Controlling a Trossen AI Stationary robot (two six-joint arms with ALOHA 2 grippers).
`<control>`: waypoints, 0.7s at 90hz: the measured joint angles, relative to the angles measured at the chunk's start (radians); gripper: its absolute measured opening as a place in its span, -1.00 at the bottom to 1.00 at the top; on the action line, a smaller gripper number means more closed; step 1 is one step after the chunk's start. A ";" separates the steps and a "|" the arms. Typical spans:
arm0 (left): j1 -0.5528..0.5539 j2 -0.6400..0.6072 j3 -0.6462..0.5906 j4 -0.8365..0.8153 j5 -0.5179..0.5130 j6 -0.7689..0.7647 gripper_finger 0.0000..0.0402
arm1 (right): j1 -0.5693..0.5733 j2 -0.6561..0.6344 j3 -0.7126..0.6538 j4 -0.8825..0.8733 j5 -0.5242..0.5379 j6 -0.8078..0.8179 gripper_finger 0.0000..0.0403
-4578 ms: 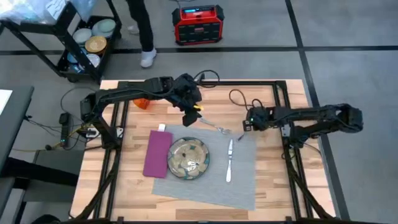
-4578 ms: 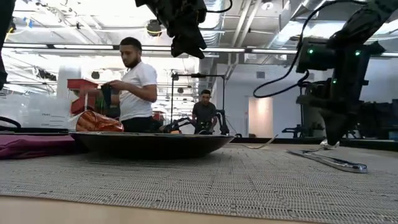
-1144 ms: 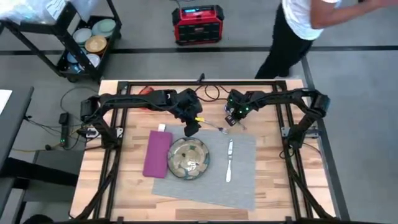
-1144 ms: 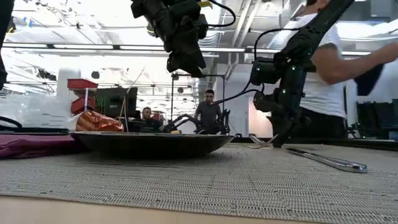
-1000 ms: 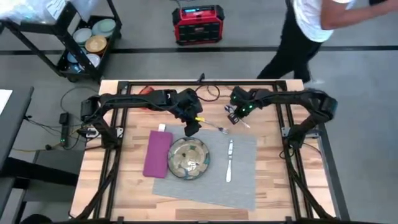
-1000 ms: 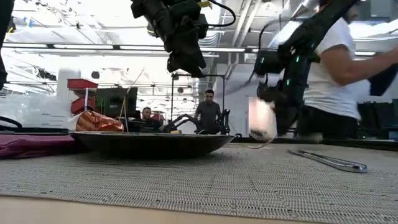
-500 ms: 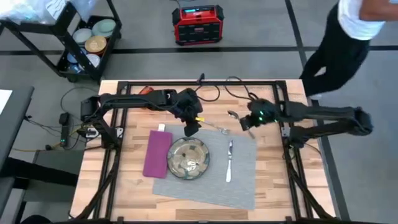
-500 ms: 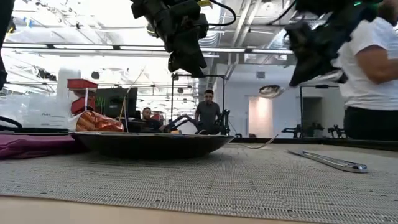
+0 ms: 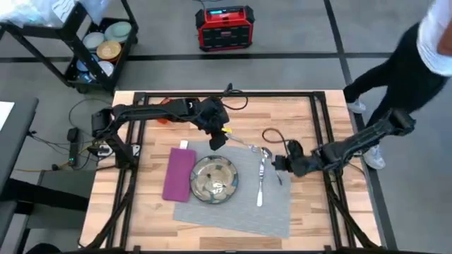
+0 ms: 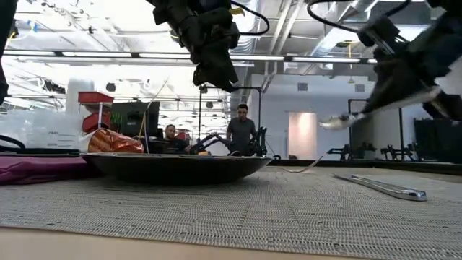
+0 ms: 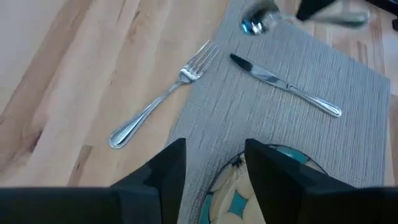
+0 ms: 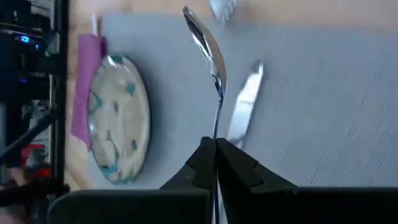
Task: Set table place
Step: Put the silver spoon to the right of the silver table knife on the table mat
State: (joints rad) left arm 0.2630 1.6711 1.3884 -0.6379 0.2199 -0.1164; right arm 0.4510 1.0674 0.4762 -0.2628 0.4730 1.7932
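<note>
The grey placemat point(image 9: 275, 204) lies on the wooden table point(image 9: 141, 204). It carries the round patterned plate point(image 9: 214, 179) and the knife point(image 9: 260, 182). The magenta napkin point(image 9: 179, 173) lies left of the plate. The fork point(image 11: 165, 93) rests half on the mat's far edge. The orange cup point(image 10: 114, 141) stands far left. My right gripper point(image 9: 281, 164) is shut on the spoon point(image 12: 208, 56), above the mat right of the knife. My left gripper point(image 9: 217, 141) hangs open above the plate's far rim. My right gripper pinches the spoon's handle around its middle between its two fingers. The fingers come from the table's right and lie across the handle. The spoon is lifted clear of the mat, nearly level, its bowl point(image 10: 328, 124) pointing toward the far left and slightly lower.
A black cable point(image 9: 272, 134) loops on the table behind the mat. A red box point(image 9: 224, 27) and a cart with bowls point(image 9: 102, 46) stand on the floor beyond the far edge. A person point(image 9: 417, 56) walks past the table's far right corner.
My right gripper has lifted the spoon off the table near the far edge of the mat. It has carried the spoon toward the near edge and lower, to above the mat right of the knife. The person has walked off to the right.
</note>
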 joint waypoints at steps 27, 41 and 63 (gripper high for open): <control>0.000 0.000 0.000 0.000 0.001 0.000 -0.26 | 0.141 0.179 -0.001 0.089 0.027 0.215 -1.00; 0.000 0.000 0.000 0.000 0.001 0.000 -0.26 | 0.154 0.216 -0.001 0.117 0.031 0.234 -1.00; 0.000 0.000 0.000 -0.006 0.002 0.000 -0.26 | 0.171 0.278 -0.001 0.155 -0.011 0.229 -0.94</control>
State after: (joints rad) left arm 0.2626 1.6709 1.3884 -0.6441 0.2222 -0.1165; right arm 0.6223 1.3450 0.4755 -0.1079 0.4615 2.0220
